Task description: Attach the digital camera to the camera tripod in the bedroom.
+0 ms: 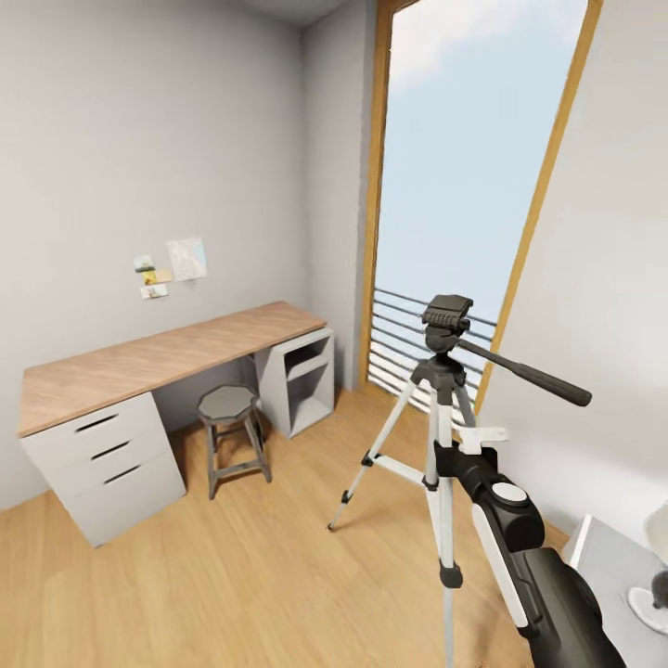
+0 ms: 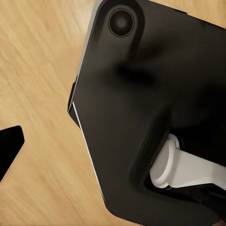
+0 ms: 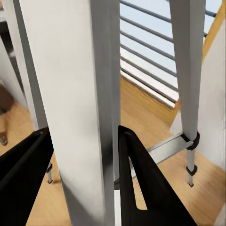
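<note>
The right pincer (image 3: 82, 188) is clamped round a leg of the tripod (image 1: 443, 390), probably to steady or shift it near the window (image 1: 464, 186); the left pincer's state I cannot tell.

Head view looks down across the room; right wrist view sits tight against the camera tripod (image 1: 439, 408) they share.
</note>
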Available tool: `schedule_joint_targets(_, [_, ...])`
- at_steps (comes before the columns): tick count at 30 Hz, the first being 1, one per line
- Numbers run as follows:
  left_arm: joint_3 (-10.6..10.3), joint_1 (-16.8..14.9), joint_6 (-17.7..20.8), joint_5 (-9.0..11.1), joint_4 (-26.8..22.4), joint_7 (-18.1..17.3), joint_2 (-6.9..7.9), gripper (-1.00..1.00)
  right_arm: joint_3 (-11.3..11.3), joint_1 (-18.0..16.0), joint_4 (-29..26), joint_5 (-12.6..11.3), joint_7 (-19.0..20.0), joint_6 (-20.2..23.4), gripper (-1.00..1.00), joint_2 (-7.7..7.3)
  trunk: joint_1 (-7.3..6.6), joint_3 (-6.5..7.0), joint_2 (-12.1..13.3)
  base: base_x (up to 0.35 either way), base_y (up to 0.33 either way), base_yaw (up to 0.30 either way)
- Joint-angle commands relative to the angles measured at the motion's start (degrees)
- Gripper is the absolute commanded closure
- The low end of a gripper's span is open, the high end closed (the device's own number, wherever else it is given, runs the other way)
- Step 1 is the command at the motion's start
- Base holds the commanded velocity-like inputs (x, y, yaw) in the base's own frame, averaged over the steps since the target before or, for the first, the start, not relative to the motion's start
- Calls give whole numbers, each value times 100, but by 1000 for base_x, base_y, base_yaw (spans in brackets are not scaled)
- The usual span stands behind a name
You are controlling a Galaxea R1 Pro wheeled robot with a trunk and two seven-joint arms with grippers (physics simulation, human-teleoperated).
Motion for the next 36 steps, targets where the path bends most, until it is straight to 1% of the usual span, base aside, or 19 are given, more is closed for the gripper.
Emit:
schedule_joint_targets(1, [7,1,-11,23,-6,-2,-1,-100,17,-9,-6,9,-41,32,100,-5,3,-12,-13,0,0,-271])
schedule_joint_targets(4, [7,1,-9,23,-6,-2,-1,-100,17,-8,-6,7,-39,36,100,-5,3,-12,-13,0,0,-222])
schedule_joint_targets(9, [7,1,-13,23,-6,-2,-1,-100,17,-7,-6,10,-39,40,100,-5,3,-12,-13,0,0,-92])
schedule_joint_targets(29, [7,1,-14,24,-6,-2,-1,-100,43,-3,2,-82,28,33,100,19,3,-12,-13,0,0,-7])
schedule_joint_targets(31, [7,1,-14,25,-6,-2,-1,-100,43,-3,2,-104,47,33,100,20,3,-12,-13,0,0,0])
schedule_joint_targets(36, [7,1,-17,22,-6,-2,-1,-100,43,-4,2,-254,75,33,100,16,3,-12,-13,0,0,0])
